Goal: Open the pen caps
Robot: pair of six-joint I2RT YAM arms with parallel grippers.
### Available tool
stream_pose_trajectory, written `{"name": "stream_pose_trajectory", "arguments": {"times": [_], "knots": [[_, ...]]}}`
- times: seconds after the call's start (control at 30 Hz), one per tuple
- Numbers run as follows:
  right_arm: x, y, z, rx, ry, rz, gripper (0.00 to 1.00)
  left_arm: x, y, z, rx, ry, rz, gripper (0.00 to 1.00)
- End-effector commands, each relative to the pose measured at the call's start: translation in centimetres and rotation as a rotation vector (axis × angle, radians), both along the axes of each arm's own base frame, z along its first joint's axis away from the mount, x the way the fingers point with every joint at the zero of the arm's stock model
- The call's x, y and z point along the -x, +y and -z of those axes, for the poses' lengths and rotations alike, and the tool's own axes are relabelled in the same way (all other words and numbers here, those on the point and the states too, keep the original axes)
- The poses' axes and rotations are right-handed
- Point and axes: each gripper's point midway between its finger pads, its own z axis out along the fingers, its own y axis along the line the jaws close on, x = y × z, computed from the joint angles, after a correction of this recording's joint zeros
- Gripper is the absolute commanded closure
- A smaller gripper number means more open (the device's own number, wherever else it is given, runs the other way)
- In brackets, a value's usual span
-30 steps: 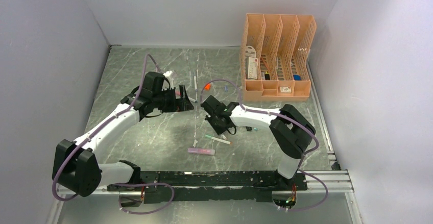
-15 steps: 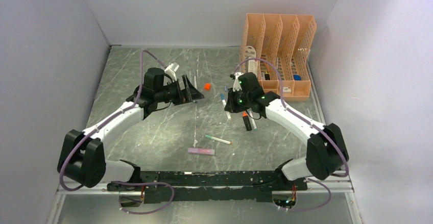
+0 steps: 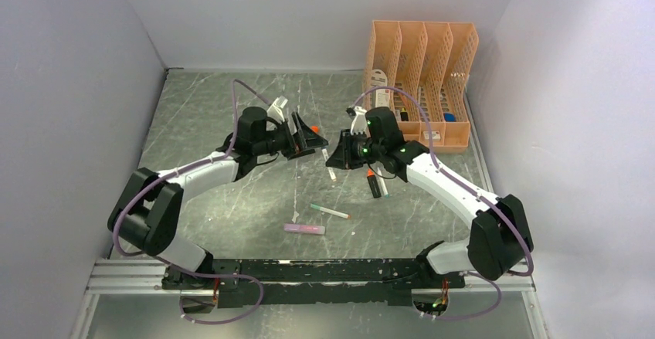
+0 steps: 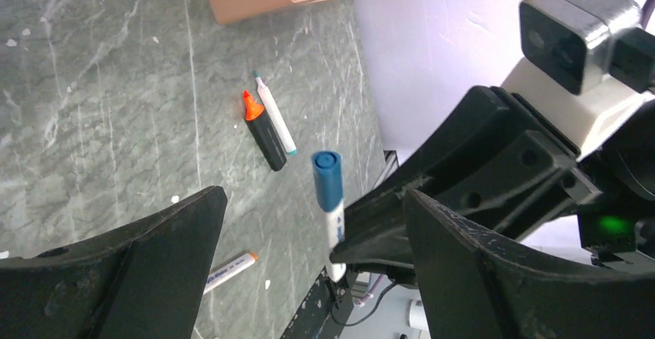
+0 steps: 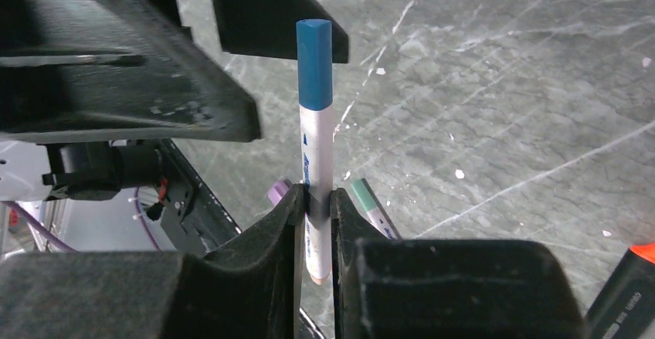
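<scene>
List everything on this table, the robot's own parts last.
blue-capped pen: one, white barrel, clamped in the right fingers
black highlighter: one, orange tip, lying near the organiser
teal-tipped pen: one, white, beside the highlighter
green-capped pen: one, white, mid-table
pink pen: one, just nearer the arm bases
orange cap: one, behind the left fingers
file organiser: one, peach, far right corner
table: one, grey marbled
left fingers: two, black, wide open either side of the blue cap
right fingers: two, black, shut on the pen
</scene>
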Motion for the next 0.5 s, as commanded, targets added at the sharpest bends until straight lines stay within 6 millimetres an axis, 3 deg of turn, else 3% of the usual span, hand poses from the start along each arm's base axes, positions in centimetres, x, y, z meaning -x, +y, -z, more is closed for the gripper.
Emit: {"name": "stream_pose_trajectory", "arguments": {"times": [0.0, 0.17, 0.37, 0.47], "knots": [[0.3, 0.6, -1.4, -0.066, -0.013, -0.027, 0.95, -1.2, -0.8, -1.2, 0.040, -0.049, -0.024, 0.06], [0.4, 0.6, -1.4, -0.072, -0.010, -0.028, 0.95, -1.8, -1.2, -0.4, 0.034, -0.041, -0.029, 0.19], [0.4, 0.4, -0.9, -0.057, -0.006, -0.018, 0.95, -1.9, -2.0, -0.2, 0.045, -0.035, -0.007, 0.51], [0.4, 0.5, -0.8, -0.059, -0.004, -0.016, 0.95, -1.8, -2.2, 0.0, 0.045, -0.027, -0.001, 0.62]]}}
